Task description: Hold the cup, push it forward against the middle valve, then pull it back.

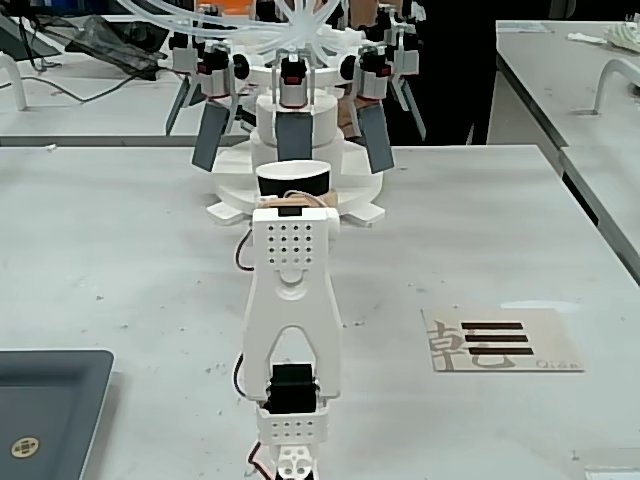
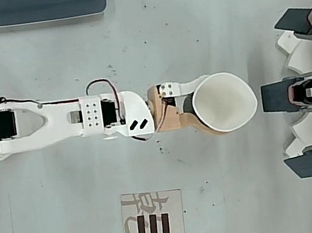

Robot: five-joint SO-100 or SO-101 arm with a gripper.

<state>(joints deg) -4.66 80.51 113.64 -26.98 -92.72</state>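
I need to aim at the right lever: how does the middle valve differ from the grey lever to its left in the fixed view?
The middle valve hangs straight and face-on, right behind the cup; the left lever slants outward with nothing before it. Both are flat slate-grey rectangles on the white dispenser.

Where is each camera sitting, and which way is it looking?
Fixed view: sits raised behind the arm, facing forward at the cup and middle valve; shows the arm's back.
Overhead view: sits above, looking straight down; the arm reaches rightward, its gripper around the cup.
Both show the arm, cup, middle valve and printed card.
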